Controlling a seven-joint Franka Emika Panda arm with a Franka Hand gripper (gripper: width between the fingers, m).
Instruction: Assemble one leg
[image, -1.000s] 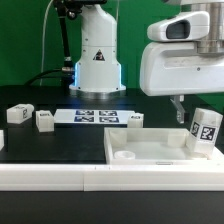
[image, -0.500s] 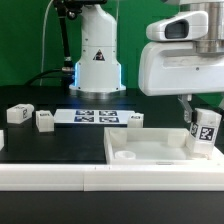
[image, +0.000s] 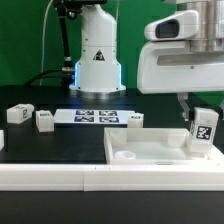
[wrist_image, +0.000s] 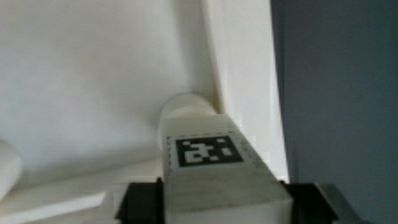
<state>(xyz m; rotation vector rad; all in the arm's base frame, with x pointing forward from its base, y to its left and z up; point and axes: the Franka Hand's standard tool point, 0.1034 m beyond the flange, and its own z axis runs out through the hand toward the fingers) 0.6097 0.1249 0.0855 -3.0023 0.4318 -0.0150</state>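
Observation:
My gripper (image: 198, 108) hangs at the exterior view's right, shut on the top of a leg (image: 203, 130). The leg is a small white post with a black-and-white tag, standing nearly upright at the right end of the large white tray-like part (image: 150, 152). In the wrist view the leg (wrist_image: 210, 150) runs from between my dark fingers (wrist_image: 146, 202) down to the tray's inner corner, its tag facing the camera. Whether its lower end touches the tray floor is hidden.
Three more small white tagged legs (image: 18, 114), (image: 44, 120), (image: 133, 119) lie on the black table at the left and middle. The marker board (image: 95, 117) lies between them. The arm's white base (image: 97, 60) stands at the back.
The held leg has turned from a slight tilt to nearly upright, and my gripper has barely moved above the tray's right end.

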